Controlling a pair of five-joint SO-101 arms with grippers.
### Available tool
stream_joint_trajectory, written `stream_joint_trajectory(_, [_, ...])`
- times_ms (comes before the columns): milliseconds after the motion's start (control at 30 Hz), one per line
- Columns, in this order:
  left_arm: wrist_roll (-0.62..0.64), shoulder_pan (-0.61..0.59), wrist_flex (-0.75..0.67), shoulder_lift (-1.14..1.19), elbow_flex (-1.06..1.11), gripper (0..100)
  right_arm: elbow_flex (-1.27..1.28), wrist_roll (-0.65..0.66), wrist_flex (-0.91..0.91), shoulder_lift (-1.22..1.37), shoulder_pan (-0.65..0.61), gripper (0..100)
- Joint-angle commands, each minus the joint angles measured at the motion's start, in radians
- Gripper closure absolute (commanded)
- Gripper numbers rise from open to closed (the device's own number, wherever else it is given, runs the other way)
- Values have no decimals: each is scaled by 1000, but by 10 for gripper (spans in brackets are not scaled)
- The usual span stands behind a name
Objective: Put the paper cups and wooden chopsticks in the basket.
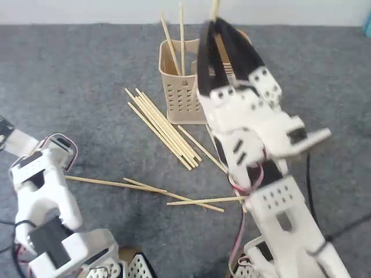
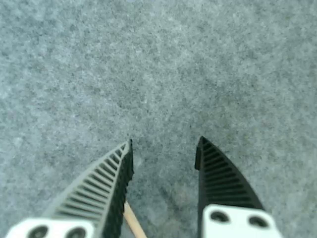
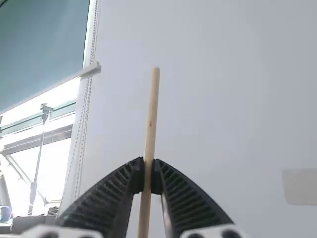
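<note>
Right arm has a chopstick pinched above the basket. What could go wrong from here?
1. The right gripper holds the chopstick upright by a thin pinch; on release it could tilt and miss the basket.
2. The gripper is raised high above the basket and the sticks leaning in it; lowering might knock them or tip it.

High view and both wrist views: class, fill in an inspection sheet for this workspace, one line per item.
Surface: grey carpet.
Job's things: beige basket holding standing chopsticks; a bundle of chopsticks and loose chopsticks lying on the carpet.
Clutter: nothing seen.
Tools: right tool shut on an upright chopstick, apparently over the basket; left tool open above the carpet.
Cables: pink wires on the right arm.
Surroundings: white wall and a window.
</note>
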Motion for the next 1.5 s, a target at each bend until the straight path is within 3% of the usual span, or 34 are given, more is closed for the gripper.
stream_joint_trajectory(0, [3, 2, -15, -2, -42, 804, -299, -8, -76, 285, 38, 992])
stream_joint_trajectory(233, [3, 2, -15, -2, -44, 804, -658, 41, -180, 771, 71, 992])
stream_joint_trajectory(400, [3, 3, -15, -2, -45, 804, -703, 110, -351, 995, 104, 992])
stream_joint_trajectory(600, [3, 5, -15, -2, -47, 804, -529, 115, -423, 1003, 102, 992])
stream_joint_trajectory(833, [3, 3, -17, -2, -47, 804, -381, 115, -269, 920, 96, 980])
stream_joint_trajectory(1000, [3, 3, -17, -2, -47, 804, -382, 110, -110, 855, 99, 839])
stream_joint_trajectory(1200, [3, 2, -17, -2, -47, 804, -381, 25, 125, 638, 96, 868])
stream_joint_trajectory(1300, [3, 2, -17, -2, -45, 804, -381, -41, 384, 463, 97, 883])
stream_joint_trajectory(1467, [3, 2, -17, -2, -45, 804, -384, -57, 1006, 133, 104, 883])
